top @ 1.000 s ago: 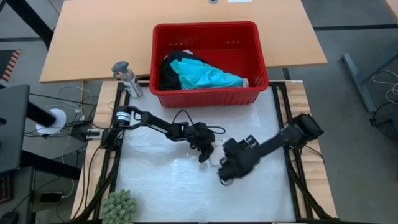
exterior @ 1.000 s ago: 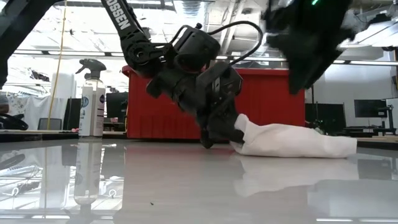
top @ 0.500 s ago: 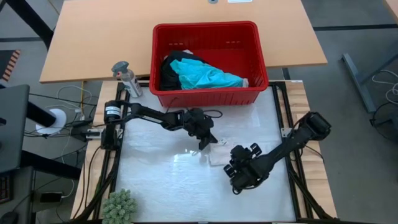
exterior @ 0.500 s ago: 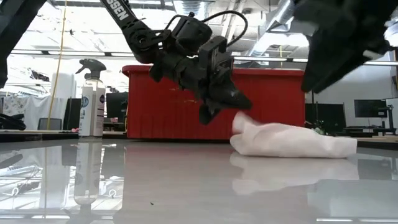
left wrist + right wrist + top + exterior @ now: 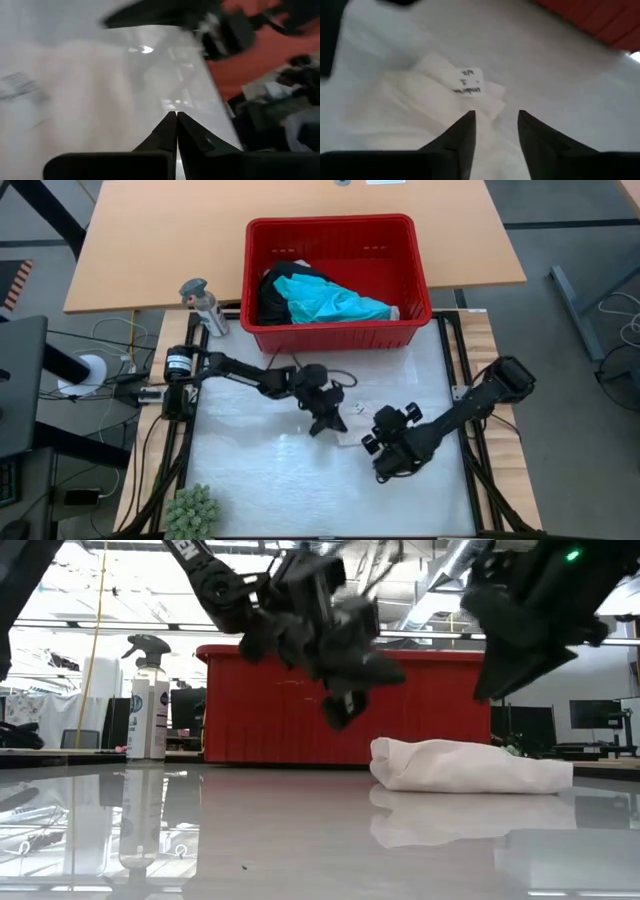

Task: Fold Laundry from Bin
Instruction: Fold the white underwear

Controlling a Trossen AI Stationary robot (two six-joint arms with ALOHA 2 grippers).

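Right wrist view: parted jaws above white piece (image 5: 435, 100).

Glossy white table (image 5: 250, 840), smooth enough to mirror stuff. Red bin (image 5: 340, 240) in hard plastic, slightly shiny. Soft matt cloth for the pale piece (image 5: 465, 765), little paper-looking tag (image 5: 466, 81) on it. Turquoise shirt (image 5: 335, 302) looking thin and crinkly. Matt wood desk (image 5: 150, 240) behind. Clear plastic bottle (image 5: 148, 705)

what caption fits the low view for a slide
Both grippers raised above a small folded white cloth piece lying on the glossy table, the red perforated plastic bin behind.
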